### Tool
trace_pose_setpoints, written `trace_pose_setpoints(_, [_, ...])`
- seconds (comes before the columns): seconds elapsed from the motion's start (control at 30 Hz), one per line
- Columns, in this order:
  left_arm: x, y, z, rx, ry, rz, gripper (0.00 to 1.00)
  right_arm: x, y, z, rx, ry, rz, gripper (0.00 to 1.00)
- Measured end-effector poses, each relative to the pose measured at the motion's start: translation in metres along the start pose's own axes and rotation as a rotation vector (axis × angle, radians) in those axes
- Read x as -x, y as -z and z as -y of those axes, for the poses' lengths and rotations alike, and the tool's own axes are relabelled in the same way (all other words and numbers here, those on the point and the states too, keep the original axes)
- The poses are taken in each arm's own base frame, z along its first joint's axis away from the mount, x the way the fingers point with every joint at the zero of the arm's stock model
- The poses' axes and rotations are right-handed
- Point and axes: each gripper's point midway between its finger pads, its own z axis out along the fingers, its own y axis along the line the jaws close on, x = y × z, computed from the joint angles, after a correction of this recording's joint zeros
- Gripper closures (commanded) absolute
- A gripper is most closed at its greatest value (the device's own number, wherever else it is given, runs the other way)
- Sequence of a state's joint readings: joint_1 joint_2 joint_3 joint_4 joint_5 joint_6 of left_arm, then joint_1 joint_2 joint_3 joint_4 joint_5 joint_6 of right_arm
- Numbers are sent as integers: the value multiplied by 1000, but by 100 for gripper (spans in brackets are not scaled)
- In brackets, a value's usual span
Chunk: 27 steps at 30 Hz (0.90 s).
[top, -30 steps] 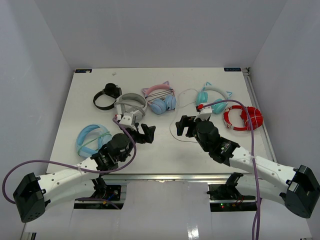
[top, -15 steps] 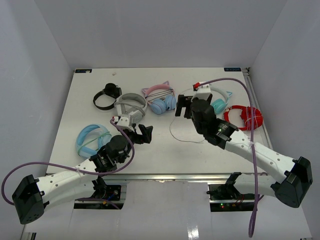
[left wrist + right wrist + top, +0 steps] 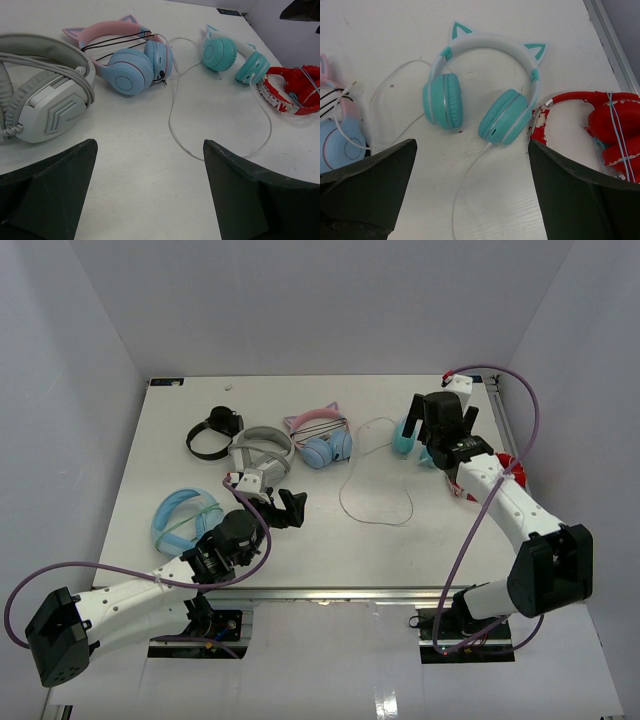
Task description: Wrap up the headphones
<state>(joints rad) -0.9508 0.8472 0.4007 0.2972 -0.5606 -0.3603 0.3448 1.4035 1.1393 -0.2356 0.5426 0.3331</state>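
The headphones [image 3: 444, 101] lie flat at the back right of the table, teal cups down, with a white band and two teal cat ears. They also show in the left wrist view [image 3: 220, 52]. Their thin white cable [image 3: 465, 173] runs from one cup into a loose loop [image 3: 342, 495] across the table middle. My right gripper [image 3: 436, 436] hovers open directly above them and hides most of them from the top camera. In its own view [image 3: 471, 145] nothing is between its fingers. My left gripper [image 3: 285, 505] stands open over bare table left of the loop, also empty [image 3: 149, 145].
A red pair [image 3: 610, 125] wound with cable touches the headphones' right side. A blue-cupped pair with a pink cat-ear band [image 3: 322, 440], a grey-white headset [image 3: 262, 448] and a black pair [image 3: 212, 432] line the back. A light-blue pair [image 3: 182, 518] lies near left.
My right arm swung from the table middle to the back right and now hangs over the teal headphones. The left arm has hardly moved. Both grippers stayed open.
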Motion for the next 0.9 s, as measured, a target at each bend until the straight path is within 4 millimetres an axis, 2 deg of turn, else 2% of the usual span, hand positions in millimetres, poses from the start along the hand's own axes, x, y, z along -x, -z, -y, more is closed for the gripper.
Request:
trace_pose_setpoints(0.27, [0,0,0,0,0,0,2,-31,-53,20,-74,-25,-126,18])
trace_pose_setpoints(0.4, [0,0,0,0,1,0,2,-50,-75,31,-119,-61,-187,21])
trace_pose_setpoints(0.53, [0,0,0,0,1,0,2,-61,-94,44,-173,-106,-237,22])
trace_pose_setpoints(0.7, [0,0,0,0,1,0,2,-68,-105,52,-213,-152,-270,23])
trace_pose_setpoints(0.9, [0,0,0,0,3,0,2,-88,-113,52,-235,-178,-318,23])
